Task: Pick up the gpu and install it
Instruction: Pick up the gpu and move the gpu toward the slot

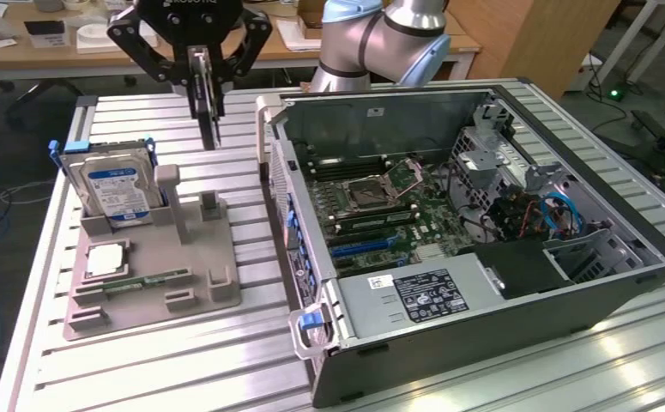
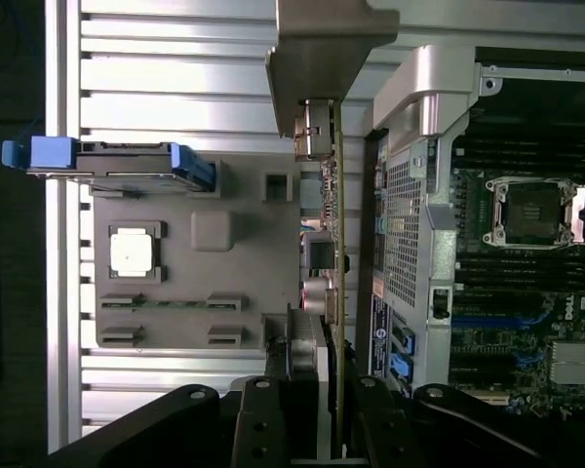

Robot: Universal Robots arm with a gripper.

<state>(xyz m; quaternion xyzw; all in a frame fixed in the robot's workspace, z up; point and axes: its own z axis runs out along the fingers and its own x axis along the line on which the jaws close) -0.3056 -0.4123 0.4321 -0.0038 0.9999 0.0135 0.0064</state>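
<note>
The gpu hangs edge-on in the air, a thin dark card held upright by my gripper, which is shut on its upper part. It is lifted above the table, between the grey parts holder and the open computer case. In the wrist view the gpu runs as a thin green edge with its metal bracket at the far end. My gripper clamps it from both sides. The motherboard lies exposed inside the case, with blue slots near the front.
The grey holder carries a silver hard drive with a blue label, a processor chip and a narrow memory stick. The case's raised side wall stands between the holder and the motherboard. Desks and cables lie behind the slatted table.
</note>
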